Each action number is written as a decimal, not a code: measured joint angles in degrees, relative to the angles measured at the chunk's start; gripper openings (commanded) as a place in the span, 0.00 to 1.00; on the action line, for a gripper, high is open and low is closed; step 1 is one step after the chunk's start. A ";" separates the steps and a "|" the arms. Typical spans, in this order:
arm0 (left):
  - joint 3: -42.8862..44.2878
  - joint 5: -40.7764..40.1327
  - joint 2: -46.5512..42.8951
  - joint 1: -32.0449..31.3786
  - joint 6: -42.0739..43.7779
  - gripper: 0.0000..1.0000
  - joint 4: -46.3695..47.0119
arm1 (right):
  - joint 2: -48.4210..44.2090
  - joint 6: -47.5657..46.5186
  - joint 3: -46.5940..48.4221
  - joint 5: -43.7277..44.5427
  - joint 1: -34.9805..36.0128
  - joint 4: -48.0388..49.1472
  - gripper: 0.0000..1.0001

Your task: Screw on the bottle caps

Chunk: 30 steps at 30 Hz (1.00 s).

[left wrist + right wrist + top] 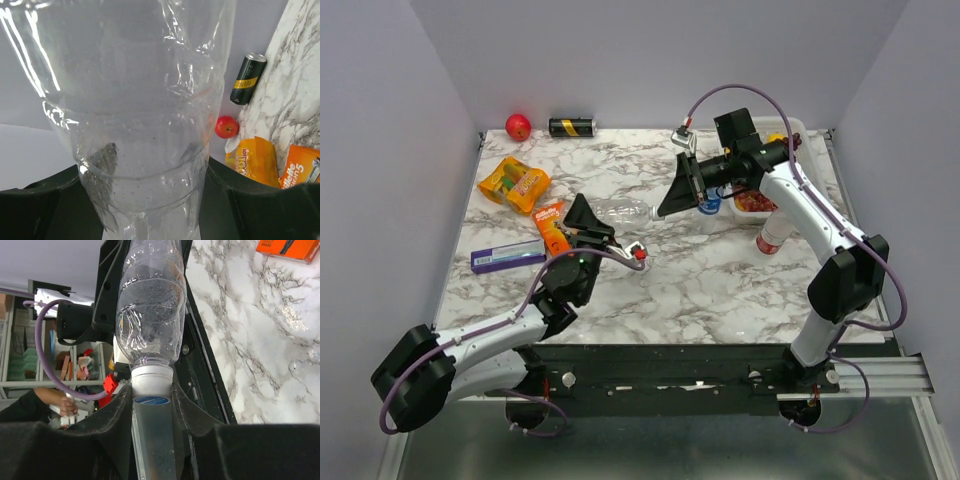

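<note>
The plain clear bottle (623,212) is held level above the table between both grippers. My left gripper (592,224) is shut on its body; in the left wrist view the bottle (140,125) fills the frame between the black fingers (250,205). My right gripper (666,209) is shut on a white-sided, blue-topped cap (152,382) that sits on the bottle's neck (150,305). A bottle with blue on it (710,206) stands partly hidden behind the right gripper. A red-labelled bottle (771,238) stands further right. No other loose caps show.
A white tray (760,203) stands at the back right. A red ball (518,126) and a black-and-gold can (571,127) lie at the back edge. An orange snack pack (513,183), an orange box (553,228) and a purple box (507,257) lie left.
</note>
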 measured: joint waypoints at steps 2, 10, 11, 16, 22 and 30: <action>-1.40 0.72 -0.17 -0.02 1.42 0.00 2.29 | 0.20 0.66 -0.02 -0.24 -0.33 0.44 0.35; 11.23 3.50 -1.86 0.24 -18.21 0.00 -24.96 | 0.48 -14.64 8.59 2.01 -2.36 -0.85 0.57; 14.16 5.38 -1.90 0.46 -23.12 0.00 -30.97 | -0.83 -19.47 8.98 2.40 -2.64 -0.37 0.59; 18.60 15.67 -2.89 1.38 -37.51 0.00 -49.83 | -16.00 -45.11 -2.05 4.87 -1.40 0.83 0.61; 18.69 22.10 -2.97 1.95 -44.17 0.00 -60.04 | -27.15 -66.90 -10.36 7.69 6.60 -0.02 0.61; 20.79 25.77 -2.89 2.58 -46.77 0.00 -61.61 | -23.65 -77.70 -12.50 13.40 9.07 -0.90 0.58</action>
